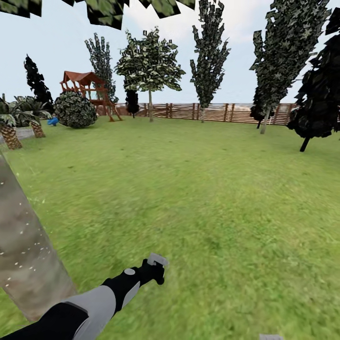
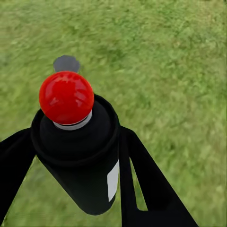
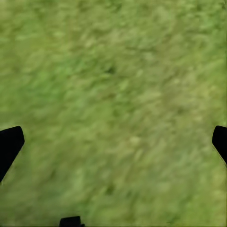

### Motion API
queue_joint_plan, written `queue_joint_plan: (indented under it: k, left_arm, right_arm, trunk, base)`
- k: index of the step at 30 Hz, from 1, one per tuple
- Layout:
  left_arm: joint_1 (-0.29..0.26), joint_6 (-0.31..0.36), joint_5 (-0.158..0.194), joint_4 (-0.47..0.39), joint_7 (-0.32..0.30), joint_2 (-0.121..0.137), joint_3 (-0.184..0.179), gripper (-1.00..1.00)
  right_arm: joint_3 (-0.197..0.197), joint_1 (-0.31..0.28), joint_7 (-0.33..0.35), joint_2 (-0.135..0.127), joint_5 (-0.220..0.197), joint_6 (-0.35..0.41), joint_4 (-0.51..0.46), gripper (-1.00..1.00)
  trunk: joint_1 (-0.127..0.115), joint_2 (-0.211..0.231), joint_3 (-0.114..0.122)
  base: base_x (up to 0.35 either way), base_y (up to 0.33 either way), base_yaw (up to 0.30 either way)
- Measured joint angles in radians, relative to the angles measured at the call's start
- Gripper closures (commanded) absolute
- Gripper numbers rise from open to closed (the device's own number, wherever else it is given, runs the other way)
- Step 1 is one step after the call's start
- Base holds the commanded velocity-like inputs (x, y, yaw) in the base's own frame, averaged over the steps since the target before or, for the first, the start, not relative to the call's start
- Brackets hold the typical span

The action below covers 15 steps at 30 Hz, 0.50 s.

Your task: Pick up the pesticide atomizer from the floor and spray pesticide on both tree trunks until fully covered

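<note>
The left end effector (image 2: 78, 175) is closed around the atomizer (image 2: 80, 156), its dark fingers (image 2: 146, 179) pressed against either side of the black body, with the red-capped head pointing away from the wrist over the grass (image 2: 165, 61). In the head view the same end effector (image 1: 153, 269) is held out low over the lawn, a pale grey piece showing at its tip. Just to the arm's left stands a trunk (image 1: 26, 250), grey-brown and flecked with white specks, so it looks at least partly sprayed; whether it is fully covered cannot be told. The second tree (image 1: 150, 66) is well ahead, near the fence (image 1: 212, 112), its trunk too far off to judge. The right end effector (image 3: 113, 142) is wide open and empty, hanging over grass. So the pickup is done; I judge spraying the far tree remains.
</note>
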Motion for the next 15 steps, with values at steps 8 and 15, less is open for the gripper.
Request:
queue_joint_plan:
  k: [8, 15]
  left_arm:
    - [0.0, 0.0, 0.0, 0.0, 0.0, 0.0, 0.0, 1.0]
    - [0.0, 0.0, 0.0, -0.001, 0.0, 0.0, 0.0, 1.0]
  right_arm:
    - [0.0, 0.0, -0.001, 0.0, 0.0, 0.0, 0.0, -1.0]
    - [0.001, 0.0, 0.0, 0.0, 0.0, 0.0, 0.0, -1.0]
  trunk:
    - [0.0, 0.0, 0.0]
    - [0.0, 0.0, 0.0]
  base:
    - [0.7, 0.0, 0.0]
    - [0.7, 0.0, 0.0]
